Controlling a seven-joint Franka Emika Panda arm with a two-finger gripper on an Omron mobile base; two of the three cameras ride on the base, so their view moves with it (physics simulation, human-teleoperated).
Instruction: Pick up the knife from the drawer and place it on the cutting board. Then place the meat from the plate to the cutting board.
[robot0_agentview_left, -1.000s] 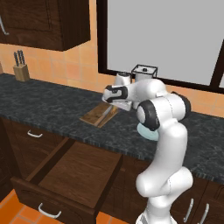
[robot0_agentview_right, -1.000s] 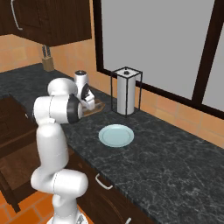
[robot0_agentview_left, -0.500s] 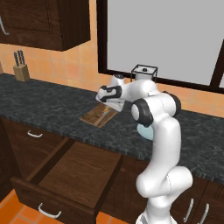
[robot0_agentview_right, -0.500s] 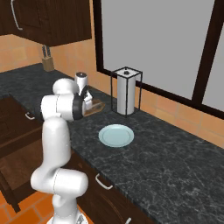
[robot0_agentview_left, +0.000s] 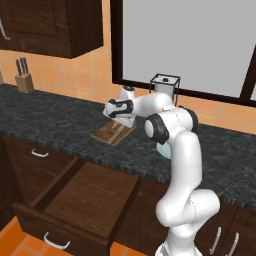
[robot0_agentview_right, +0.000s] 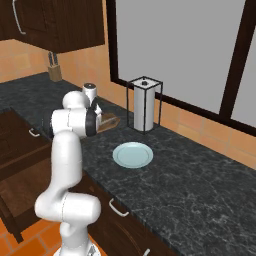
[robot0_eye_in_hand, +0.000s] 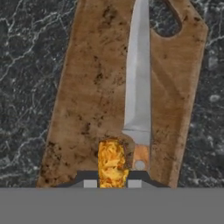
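Knife (robot0_eye_in_hand: 138, 92) is already lying on the cutting board (robot0_eye_in_hand: 92, 87), and the gripper (robot0_eye_in_hand: 112, 183) is pinching the meat (robot0_eye_in_hand: 112, 162) at its 6 o'clock edge, so basically only the release is remaining.

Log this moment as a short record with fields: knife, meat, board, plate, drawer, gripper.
knife: lies flat on the board, blade along its length
meat: orange strip between the gripper's fingertips, low over the board beside the knife handle
board: on the dark counter
plate: bare, on the counter
drawer: pulled open
gripper: over the board, shut on the meat
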